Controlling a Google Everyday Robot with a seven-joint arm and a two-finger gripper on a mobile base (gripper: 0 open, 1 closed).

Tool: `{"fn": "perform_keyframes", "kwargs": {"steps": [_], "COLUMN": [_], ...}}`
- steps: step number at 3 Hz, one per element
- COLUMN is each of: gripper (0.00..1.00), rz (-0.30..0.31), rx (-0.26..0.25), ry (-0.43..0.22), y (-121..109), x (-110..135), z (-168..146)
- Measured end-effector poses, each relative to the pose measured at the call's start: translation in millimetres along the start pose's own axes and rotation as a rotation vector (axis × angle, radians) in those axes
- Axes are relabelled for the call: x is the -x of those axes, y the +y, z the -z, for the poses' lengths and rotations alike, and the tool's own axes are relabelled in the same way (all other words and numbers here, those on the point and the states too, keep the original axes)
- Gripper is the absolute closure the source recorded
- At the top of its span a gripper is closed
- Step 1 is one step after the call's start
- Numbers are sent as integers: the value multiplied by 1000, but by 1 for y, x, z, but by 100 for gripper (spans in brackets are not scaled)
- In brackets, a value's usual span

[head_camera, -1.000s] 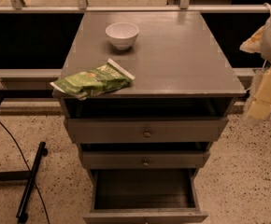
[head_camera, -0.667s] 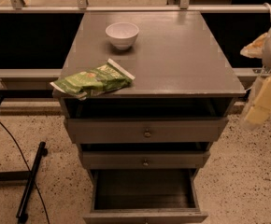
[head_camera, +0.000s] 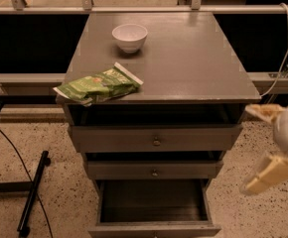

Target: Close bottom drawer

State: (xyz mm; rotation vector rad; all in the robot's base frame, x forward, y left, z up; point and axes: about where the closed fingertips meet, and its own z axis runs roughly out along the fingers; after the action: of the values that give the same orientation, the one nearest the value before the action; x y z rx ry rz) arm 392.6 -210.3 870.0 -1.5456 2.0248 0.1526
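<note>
The bottom drawer [head_camera: 154, 202] of the grey-brown cabinet is pulled far out, showing its dark wooden inside; its front [head_camera: 154, 230] is at the lower edge of the view and its knob is cut off. Above it sit the middle drawer [head_camera: 154, 170] and the top drawer [head_camera: 155, 139], each slightly out, each with a small round knob. My gripper [head_camera: 253, 150] is at the right, beside the cabinet at drawer height, apart from it. Its two pale fingers [head_camera: 268, 173] are spread wide with nothing between them.
On the cabinet top [head_camera: 193, 63] stand a white bowl [head_camera: 129, 36] at the back and a green snack bag [head_camera: 97, 86] at the front left corner. A black stand leg [head_camera: 32, 192] and cable lie on the speckled floor at left. A rail runs behind.
My gripper has dropped lower and moved a little left, from beside the cabinet top to the level of the upper drawers. The drawers have not moved.
</note>
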Motion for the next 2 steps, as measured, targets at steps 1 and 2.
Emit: {"fn": "perform_keyframes", "kwargs": {"steps": [1, 2], "gripper": [0, 0], "rz": [-46, -53], "rx": [-44, -64], "ry": [-41, -40], "y": [16, 9], "x": [-25, -37], "z": [-6, -31]}}
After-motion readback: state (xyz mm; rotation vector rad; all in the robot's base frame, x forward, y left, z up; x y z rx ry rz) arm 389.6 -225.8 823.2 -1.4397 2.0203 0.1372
